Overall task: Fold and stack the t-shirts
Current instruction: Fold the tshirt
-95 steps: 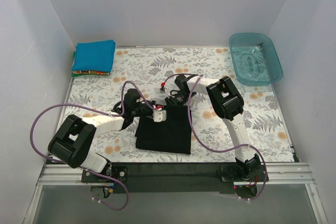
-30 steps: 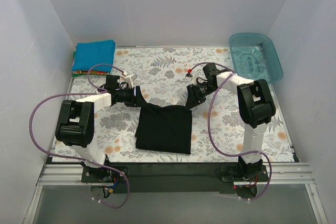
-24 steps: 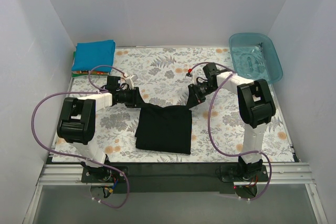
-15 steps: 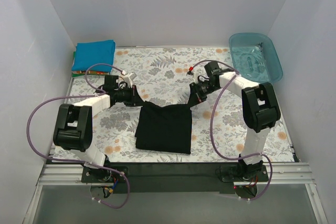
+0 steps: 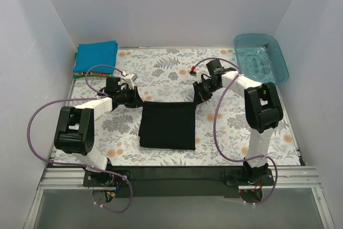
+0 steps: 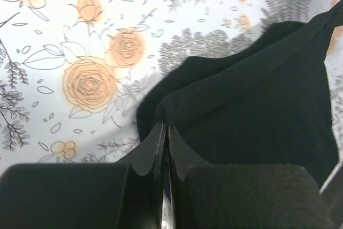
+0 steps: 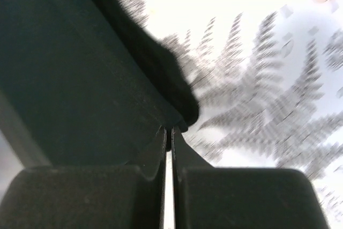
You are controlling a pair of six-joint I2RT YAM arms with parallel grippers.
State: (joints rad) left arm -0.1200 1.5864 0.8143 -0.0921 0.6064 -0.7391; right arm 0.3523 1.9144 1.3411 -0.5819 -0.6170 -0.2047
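Top view, with wrist details. The black t-shirt [image 5: 167, 127] lies as a folded rectangle on the floral tablecloth [image 5: 161, 71], near the table's centre and towards the near edge. Its far edge runs straight between the two arms.

The left gripper [image 5: 136, 98] is clenched on the far left corner of this shirt. In the left wrist view its fingers meet with a fold of black cloth pinched at the tips. The right gripper [image 5: 199, 97] is clenched on the far right corner. The right wrist view, though blurred, shows the jaws together on the dark hem.

A folded blue t-shirt [image 5: 96, 56] tops a stack in the far left corner, well apart from the black one. A translucent teal tub [image 5: 261, 60] stands in the far right corner.
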